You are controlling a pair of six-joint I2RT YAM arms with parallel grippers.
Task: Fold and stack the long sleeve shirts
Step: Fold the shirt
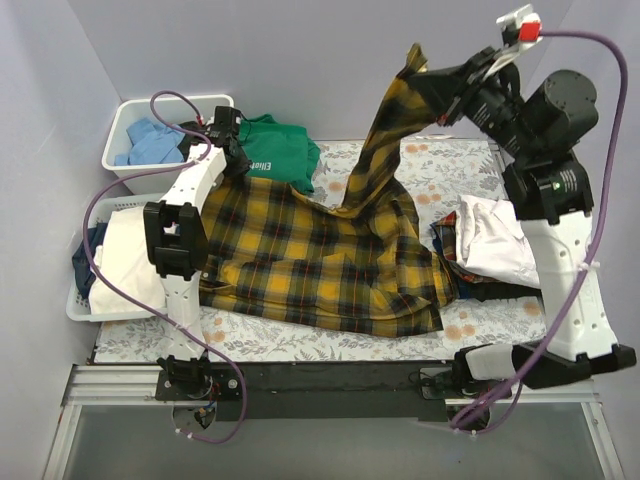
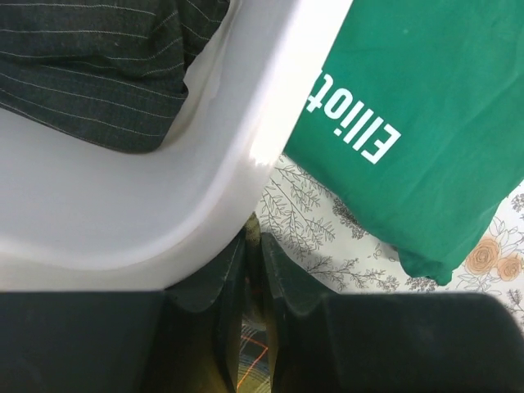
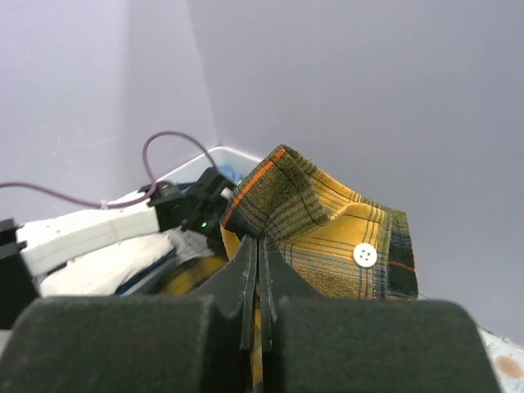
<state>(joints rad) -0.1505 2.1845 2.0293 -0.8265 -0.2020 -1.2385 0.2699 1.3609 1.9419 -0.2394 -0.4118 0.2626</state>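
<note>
From above, the left gripper [image 1: 237,162] is mostly hidden under its own wrist, and its wrist view shows only a sliver of plaid between the fingers [image 2: 233,282], which are nearly pressed together on that cloth. The white shirt [image 1: 495,245] at 3 o'clock is partly covered by the right arm, and the dark cloth [image 1: 450,245] under it is too bunched to make out. The plaid shirt [image 1: 300,250] lies spread across the middle of the worktop [image 1: 450,170], crumpled at its 4 o'clock corner. Its 10 o'clock edge is pinched by the left gripper, just beside the green T-shirt [image 1: 275,150] and the rim of a white bin [image 2: 164,213] (dark pinstriped fabric shows inside, cut off by the frame). One sleeve [image 1: 375,150] rises off the worktop toward 1 o'clock, where the right gripper [image 1: 420,78] holds it up. In the wrist view that gripper is pressed shut on the cuff [image 3: 327,229], whose white button [image 3: 364,255] faces the camera.
</note>
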